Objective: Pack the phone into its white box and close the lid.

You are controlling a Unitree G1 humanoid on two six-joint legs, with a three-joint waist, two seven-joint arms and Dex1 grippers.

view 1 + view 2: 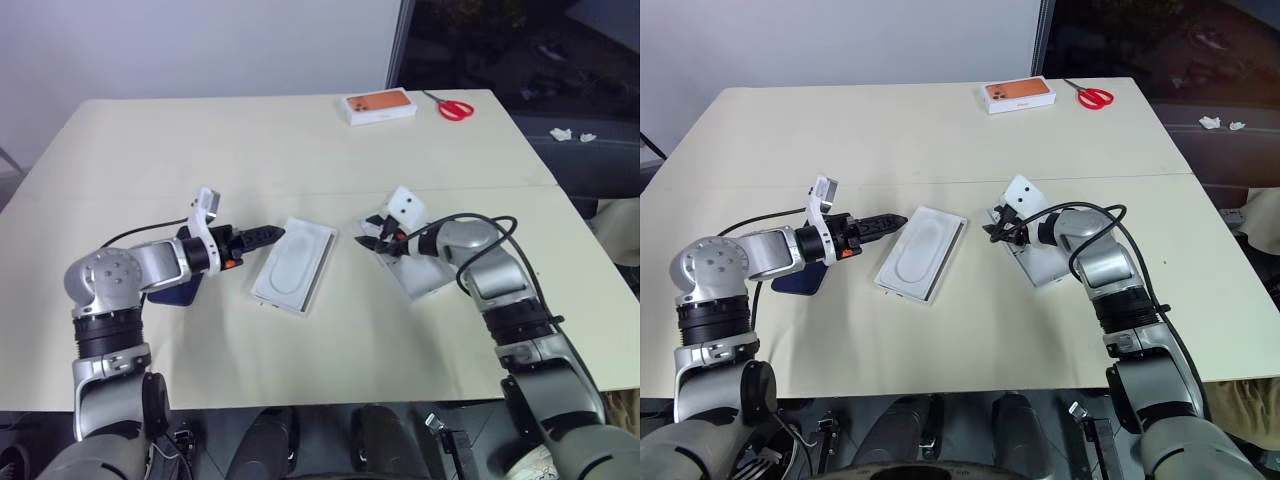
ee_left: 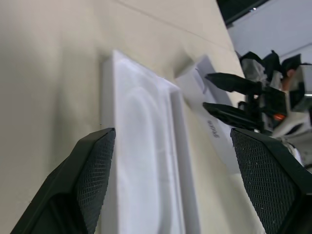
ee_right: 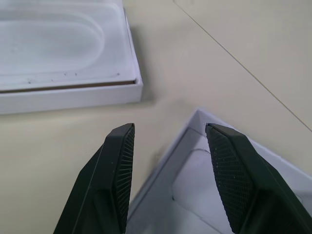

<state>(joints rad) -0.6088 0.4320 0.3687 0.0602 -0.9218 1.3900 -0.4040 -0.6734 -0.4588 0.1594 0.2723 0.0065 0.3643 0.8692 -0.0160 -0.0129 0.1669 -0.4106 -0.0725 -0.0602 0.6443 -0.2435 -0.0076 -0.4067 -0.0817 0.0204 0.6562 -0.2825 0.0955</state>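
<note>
- Left claw (image 1: 890, 221) hangs spread and empty, its tips by the far end of the white box (image 1: 921, 252).
- The phone (image 1: 800, 279) lies behind it under the forearm, long axis roughly across that arm (left arm nearer).
- Right claw (image 1: 996, 230), half spread, holds nothing, hovering over the lid (image 1: 1040, 263) on the worktop (image 1: 940, 130).

The table (image 1: 300, 350) is evenly and brightly lit from overhead; soft, short shadows are cast beneath both arms. Beyond the table's far right corner, the background is left dark. In the wrist views, the near black fingertips (image 3: 117, 180) are rendered slightly soft.
</note>
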